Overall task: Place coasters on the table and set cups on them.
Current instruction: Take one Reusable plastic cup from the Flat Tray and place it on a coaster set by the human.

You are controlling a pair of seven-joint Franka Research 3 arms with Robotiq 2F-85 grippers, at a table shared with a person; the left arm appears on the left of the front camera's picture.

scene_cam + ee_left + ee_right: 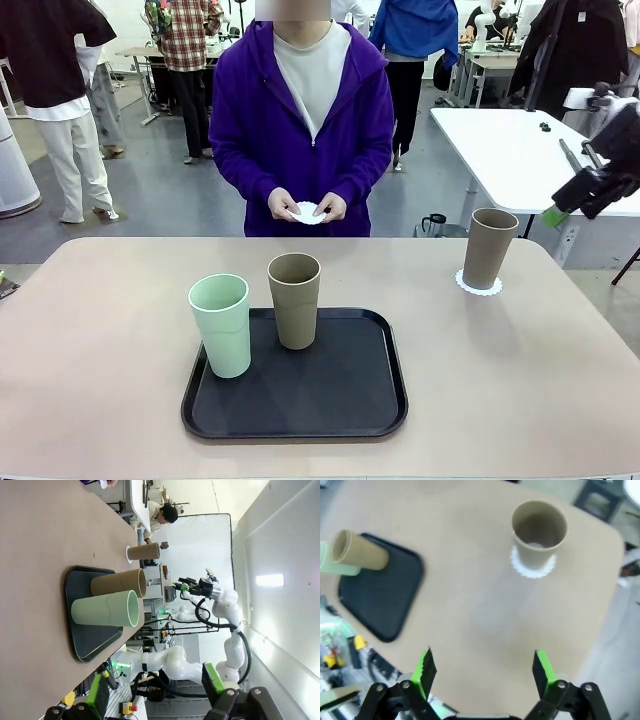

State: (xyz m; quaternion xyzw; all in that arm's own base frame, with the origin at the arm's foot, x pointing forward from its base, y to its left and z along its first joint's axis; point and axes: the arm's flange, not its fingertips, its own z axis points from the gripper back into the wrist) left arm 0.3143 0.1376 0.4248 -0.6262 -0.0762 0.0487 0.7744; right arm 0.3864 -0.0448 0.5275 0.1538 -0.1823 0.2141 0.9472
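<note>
Beige-tan tabletop w/ rounded corners runs from me across to a person in a purple zip hoodie standing at the far side. Behind, far right, is a white rectangular table, w/ other people farther back.

My right gripper hangs high over the right part of the tabletop. Its jaws are wide, w/ nothing btwn the green pads. Beyond it is a brownish-tan tapered tumbler, matte, no handle. It stands upright on a white round scalloped paper coaster at the far right of the tabletop. The coaster's lacy rim shows around the base on the near side. Gripper & cup are apart, no contact.

My left gripper is out at the left side, looking across the tray toward my right arm. Its jaws are also spread wide & empty.

Black rounded-corner tray lies at near centre w/ 2 cups upright on it. The pale mint green tapered tumbler is on its near-left part. The second brownish-tan tumbler is just beside it to the right & a bit farther back. Front view shows a small gap btwn them.

The person's hands are together at waist height beyond the far edge. They hold another white lacy-edged coaster btwn the fingers.
</note>
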